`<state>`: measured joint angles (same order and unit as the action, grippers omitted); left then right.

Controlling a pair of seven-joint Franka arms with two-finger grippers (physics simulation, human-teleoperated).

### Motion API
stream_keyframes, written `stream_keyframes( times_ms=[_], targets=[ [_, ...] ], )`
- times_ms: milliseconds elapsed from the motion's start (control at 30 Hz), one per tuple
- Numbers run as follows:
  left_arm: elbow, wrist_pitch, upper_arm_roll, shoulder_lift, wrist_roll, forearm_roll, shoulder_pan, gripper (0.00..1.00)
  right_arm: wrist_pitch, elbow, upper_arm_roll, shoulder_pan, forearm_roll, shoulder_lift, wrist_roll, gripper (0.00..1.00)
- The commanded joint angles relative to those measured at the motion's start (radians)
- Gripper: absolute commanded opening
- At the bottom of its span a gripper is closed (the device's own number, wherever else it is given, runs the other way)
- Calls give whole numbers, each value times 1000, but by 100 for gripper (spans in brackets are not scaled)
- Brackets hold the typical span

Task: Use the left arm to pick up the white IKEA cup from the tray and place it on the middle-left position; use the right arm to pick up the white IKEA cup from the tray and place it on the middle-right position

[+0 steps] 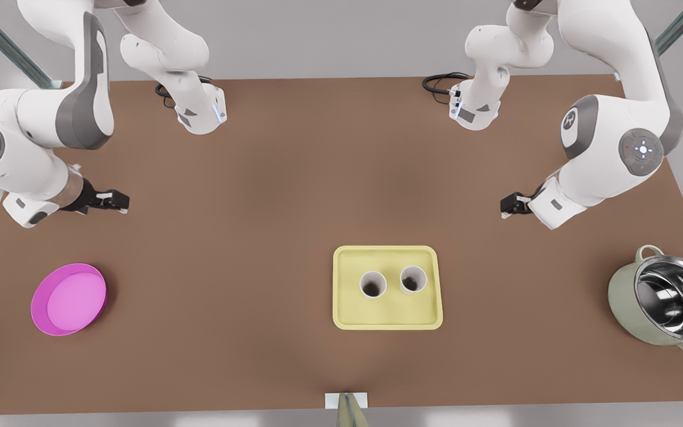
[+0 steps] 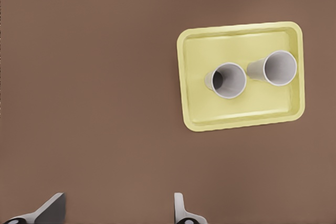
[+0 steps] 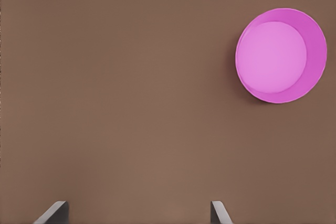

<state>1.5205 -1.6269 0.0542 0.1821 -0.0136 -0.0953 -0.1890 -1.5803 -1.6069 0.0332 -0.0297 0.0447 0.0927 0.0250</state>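
Two white cups (image 1: pixel 373 284) (image 1: pixel 413 279) stand upright side by side in the pale yellow tray (image 1: pixel 387 323) near the table's front centre. My left gripper (image 1: pixel 507 206) hovers open over bare tabletop at the front view's right, behind and to the right of the tray. In the left wrist view its open fingers (image 2: pixel 118 203) frame bare table, with the tray (image 2: pixel 241 124) and both cups (image 2: pixel 228 81) (image 2: pixel 278 68) farther off. My right gripper (image 1: pixel 117 201) hovers open at the front view's left, far from the tray; its fingers (image 3: pixel 137 205) are spread over plain brown table.
A round pink dish (image 1: pixel 69 299) (image 3: pixel 278 55) lies at the front view's left, in front of the right gripper. A pale green pot with a steel inside (image 1: pixel 661 302) sits at the far right. A small white bracket (image 1: pixel 346 400) is at the front edge.
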Motion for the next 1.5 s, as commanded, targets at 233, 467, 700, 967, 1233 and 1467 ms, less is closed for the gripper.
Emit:
stream_keyframes(
  times_ms=[233, 467, 700, 967, 1233, 1467],
  targets=[
    [1, -34, -5, 50, -12, 83, -87, 100, -219, 1, 25, 298, -3, 183, -382, 100],
    [-10, -79, 3, 120, -240, 85, -207, 100, -500, 182, 62, 404, 0, 532, -603, 100],
    [-6, -116, 21, 113, -49, 25, -38, 100, -626, 360, 103, 455, 0, 673, -640, 100],
    [-26, -108, 44, 108, -54, 35, -44, 100, -695, 369, 108, 547, 1, 723, -663, 100],
    [-26, -108, 42, 109, -54, 39, -46, 100, -799, 371, 108, 608, 3, 742, -672, 100],
    [-34, -106, 47, 97, -83, 108, -56, 100, -925, 406, 97, 597, 41, 768, -588, 100]
  ],
)
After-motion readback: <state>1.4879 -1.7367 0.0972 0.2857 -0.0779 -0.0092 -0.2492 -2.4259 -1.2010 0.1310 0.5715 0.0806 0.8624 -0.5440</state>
